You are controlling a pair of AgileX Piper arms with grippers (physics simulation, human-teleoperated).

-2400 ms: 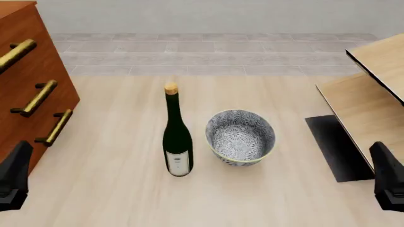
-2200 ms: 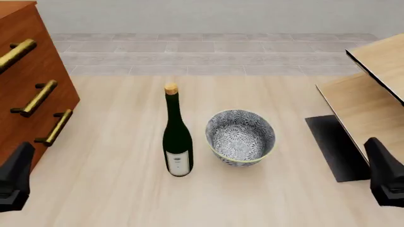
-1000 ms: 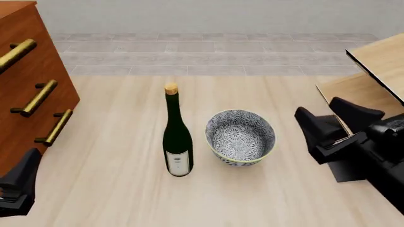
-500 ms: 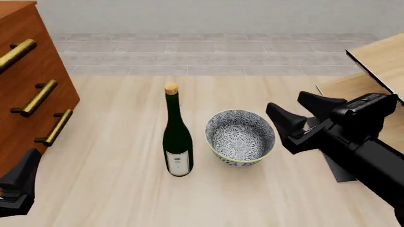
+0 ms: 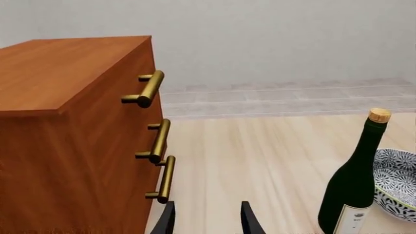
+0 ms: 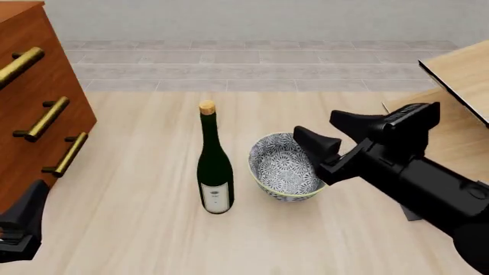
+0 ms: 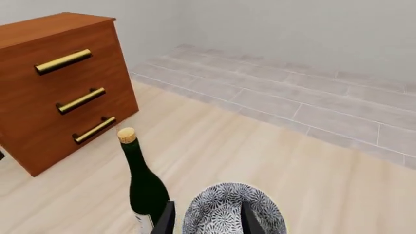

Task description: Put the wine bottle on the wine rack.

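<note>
The drawer cabinet [image 6: 38, 103] is seen at the left of the table, with the wine rack [image 6: 458, 74] at the far right edge, its pale slanted boards partly hidden behind the right arm. The right gripper [image 6: 330, 133] is held over the patterned bowl [image 6: 283, 169], jaws spread apart and nothing between them; in the right wrist view the bowl lies directly ahead of the fingertips and the wine bottle [image 6: 214, 166] off to one side. The bottle is standing upright on the table, just beside the bowl on its left and well apart from the rack; it is not yet grasped. The left gripper [image 5: 206, 219] is parked low near the cabinet, jaws parted and empty. Risks judged from here: the bowl sits between the right gripper and the bottle, so a low sideways approach could strike the rim and push the bowl into the bottle. The bottle is tall and slim, so a nudge at neck height would likely topple it. A grip too high on the neck could let it swing during transfer.
</note>
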